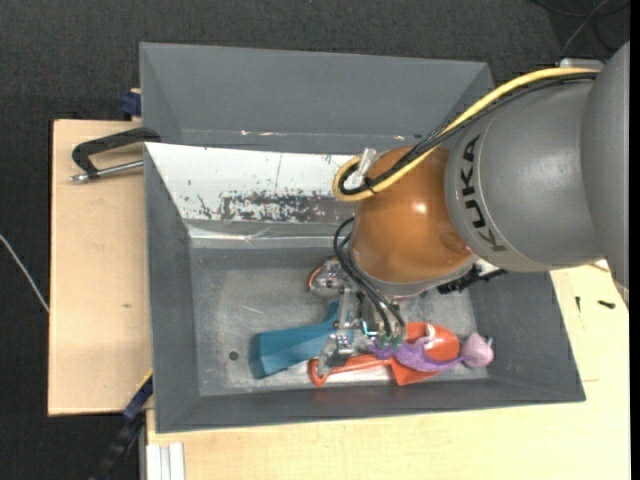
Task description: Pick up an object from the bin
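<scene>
My gripper hangs low over the front middle of the bin, below the orange dome, its metal fingers pointing down at the right end of a teal blue wedge-shaped thing lying on the floor. Right beside the fingertips lies a red-orange tool-like thing with a white patch. A purple soft toy is draped across the red-orange thing, its pale head at the right. Nothing is seen lifted between the fingers.
The big grey arm and its orange dome cover the bin's right half. Something small and metallic with a reddish part peeks out behind the gripper. Bare floor lies at the bin's left.
</scene>
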